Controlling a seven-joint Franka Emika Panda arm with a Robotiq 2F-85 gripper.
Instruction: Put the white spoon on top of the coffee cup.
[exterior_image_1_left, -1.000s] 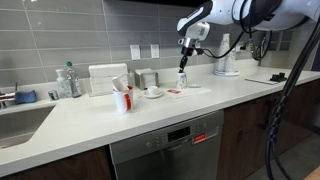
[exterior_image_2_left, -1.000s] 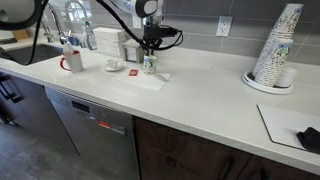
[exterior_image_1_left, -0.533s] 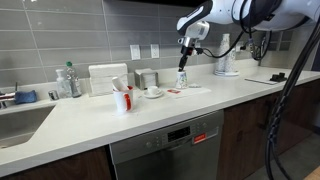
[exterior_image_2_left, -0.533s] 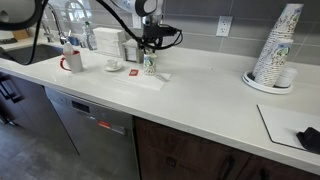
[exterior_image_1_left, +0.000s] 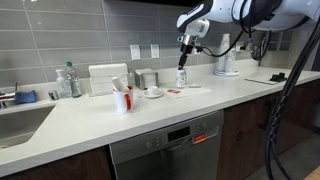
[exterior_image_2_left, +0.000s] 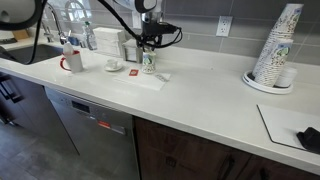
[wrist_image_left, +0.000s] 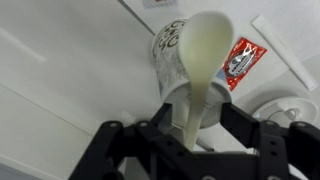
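The arm (exterior_image_1_left: 214, 12) reaches in from above in both exterior views and bends down at the wrist, so the hand end points straight at the desk (exterior_image_1_left: 120, 125) near its back edge. The fingers (wrist_image_left: 240, 120) hang just above the coffee cup (exterior_image_1_left: 181, 77), apart from it.

In the wrist view the fingers are partly open around the handle of the white spoon (wrist_image_left: 203, 55), one on each side of it. The handle runs out from between them and the spoon's bowl shows in front of the coffee cup (wrist_image_left: 168, 42). I cannot tell from these views whether the spoon touches the cup.

The coffee cup stands upside down near the back edge of the desk, roughly midway along it in an exterior view (exterior_image_2_left: 149, 63). A red packet (wrist_image_left: 240, 58) lies flat on the desk just beside the cup, on the side toward a saucer (exterior_image_1_left: 153, 92). A red-and-white mug (exterior_image_1_left: 122, 99) stands farther along the desk, well apart from the cup and closer to the front edge.
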